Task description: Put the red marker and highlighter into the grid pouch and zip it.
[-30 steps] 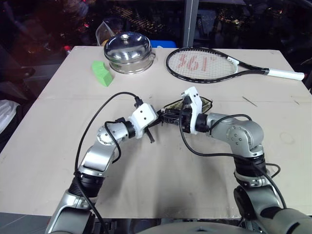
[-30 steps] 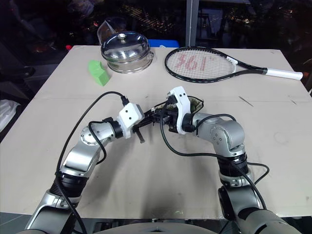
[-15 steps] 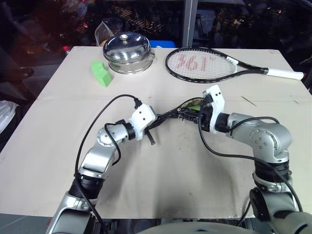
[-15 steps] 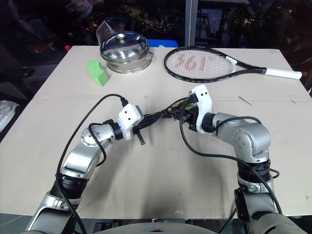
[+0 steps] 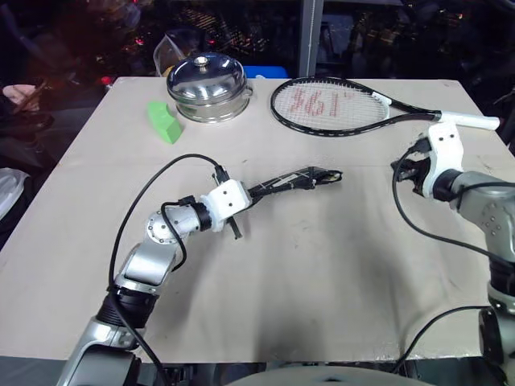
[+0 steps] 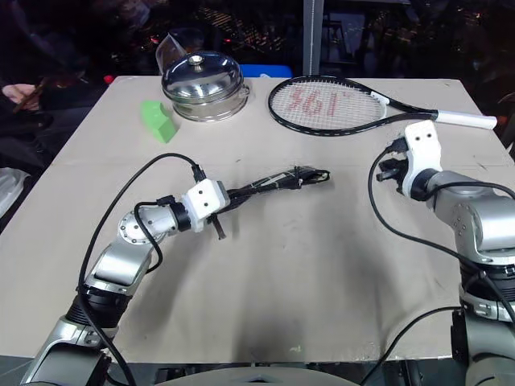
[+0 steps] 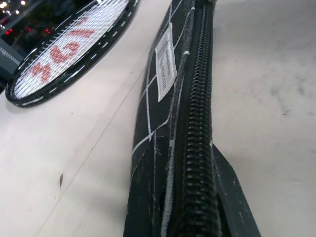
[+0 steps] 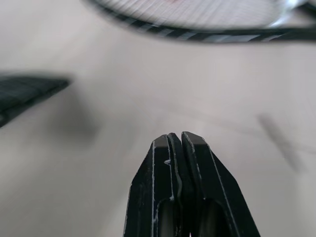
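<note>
The grid pouch [image 5: 291, 180] is being held near the middle of the surface [image 5: 322, 281], with its near end clamped in the left tool [image 5: 241, 198]; its far end is pointing toward two o'clock and appears to be hanging just above the surface. In the left wrist view the zipper teeth are being seen meshed along the whole visible edge, so the zip step is judged to be done or nearly so. Neither the red marker nor the highlighter is being seen loose on the surface; both are judged to be inside the pouch.

At three o'clock, well apart from the pouch, the right tool [image 6: 388, 167] is being held above the surface with its fingers [image 8: 170, 163] pressed together on nothing.

Further off, a green block [image 5: 164, 121] is lying at eleven o'clock, a steel lidded pot [image 5: 208, 86] beyond it, and a tennis racket [image 5: 346, 104] at one o'clock.

The risk is being judged as follows: with the pouch gripped at one end only, a quick swing or an early release could let it drop or twist; if the last stretch of zipper is being left open, the pens could slide out.
</note>
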Tool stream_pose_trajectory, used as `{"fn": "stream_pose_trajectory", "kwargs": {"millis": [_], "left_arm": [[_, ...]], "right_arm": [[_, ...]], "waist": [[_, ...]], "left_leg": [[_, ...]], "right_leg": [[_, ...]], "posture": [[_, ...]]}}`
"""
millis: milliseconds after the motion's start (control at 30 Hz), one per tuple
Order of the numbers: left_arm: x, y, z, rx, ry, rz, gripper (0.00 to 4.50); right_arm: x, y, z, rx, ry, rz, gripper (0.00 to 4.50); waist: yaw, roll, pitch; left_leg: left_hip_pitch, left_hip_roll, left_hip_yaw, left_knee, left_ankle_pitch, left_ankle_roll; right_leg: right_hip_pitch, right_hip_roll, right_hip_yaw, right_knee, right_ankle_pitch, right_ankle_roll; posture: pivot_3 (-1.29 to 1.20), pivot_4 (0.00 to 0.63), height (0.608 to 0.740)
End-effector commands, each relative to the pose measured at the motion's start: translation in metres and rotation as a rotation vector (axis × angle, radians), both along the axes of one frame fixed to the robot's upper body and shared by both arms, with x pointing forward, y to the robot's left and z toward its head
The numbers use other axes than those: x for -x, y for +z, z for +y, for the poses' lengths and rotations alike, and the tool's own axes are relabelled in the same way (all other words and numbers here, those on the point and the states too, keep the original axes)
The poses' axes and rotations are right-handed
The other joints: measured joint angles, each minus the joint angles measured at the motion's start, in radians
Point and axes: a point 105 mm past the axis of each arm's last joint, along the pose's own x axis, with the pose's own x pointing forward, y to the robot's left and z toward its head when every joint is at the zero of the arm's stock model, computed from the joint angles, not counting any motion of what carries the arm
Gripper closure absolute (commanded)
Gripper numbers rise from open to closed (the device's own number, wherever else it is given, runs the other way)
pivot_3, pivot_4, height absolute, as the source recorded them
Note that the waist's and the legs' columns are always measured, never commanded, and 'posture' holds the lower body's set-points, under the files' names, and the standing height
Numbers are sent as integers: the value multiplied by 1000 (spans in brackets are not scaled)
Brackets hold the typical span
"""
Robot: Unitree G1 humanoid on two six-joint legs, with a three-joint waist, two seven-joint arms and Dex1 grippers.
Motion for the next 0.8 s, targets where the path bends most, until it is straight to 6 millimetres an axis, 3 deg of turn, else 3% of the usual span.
{"fn": "stream_pose_trajectory", "kwargs": {"millis": [33, 133, 167, 233, 267, 467, 533, 667, 800], "left_arm": [[-2, 7, -11, -24, -91, -78, 4500], [-5, 5, -5, -122, -113, -145, 4500], [-4, 5, -2, -132, -129, -151, 4500], [1, 3, 1, -120, -163, -130, 3878], [3, 5, 3, -99, -168, -114, 3556], [19, 6, 13, -7, -179, -3, 962], [23, 5, 13, -7, -179, 4, 82], [20, 9, 6, 35, -160, 6, 82], [21, 8, 5, 35, -158, 10, 82]], "right_arm": [[8, 18, 18, -42, 99, -133, 4479], [21, 12, 17, -50, 159, -126, 4479], [28, 10, 17, -61, 183, -121, 3965], [39, 6, 19, -83, 217, -108, 3356], [47, 4, 23, -90, 260, -109, 2823], [75, -5, 37, -96, 384, -130, 176], [79, -15, 41, -95, 381, -84, 161], [82, -35, 58, -202, 366, 69, 161], [70, -43, 66, -292, 303, 135, 161]], "waist": [[1, 0, 0], [4, 0, 0], [4, 0, 0], [6, 0, 0], [5, 0, 0], [-2, 0, 1], [1, 0, 1], [4, 0, 1], [3, -1, 1]], "left_leg": [[0, 0, 0, 1, 0, 0], [-1, -2, 1, 1, 0, 0], [-2, -2, 1, 1, 0, 0], [-2, -3, 1, 1, -1, 1], [-2, -3, 1, 1, -1, 1], [-1, -2, 1, 1, -1, 1], [0, -1, 1, 1, -1, 1], [-1, -2, 0, 3, -1, 1], [-1, -2, 0, 3, -1, 1]], "right_leg": [[0, 0, 0, 0, 0, 0], [0, -2, 0, -1, 0, 0], [0, -3, 0, -1, 0, 0], [0, -4, 0, -2, 0, 0], [0, -4, 0, -2, 0, 1], [0, -3, 0, -1, 0, 1], [0, -3, 0, -1, -1, 1], [1, -3, 0, 0, -1, 1], [1, -3, 0, 0, 0, 1]], "posture": [[0, 150, 740], [0, 150, 740], [0, 150, 740], [0, 150, 740], [0, 150, 740], [0, 150, 740], [0, 150, 740], [0, 150, 740], [0, 150, 740]]}}
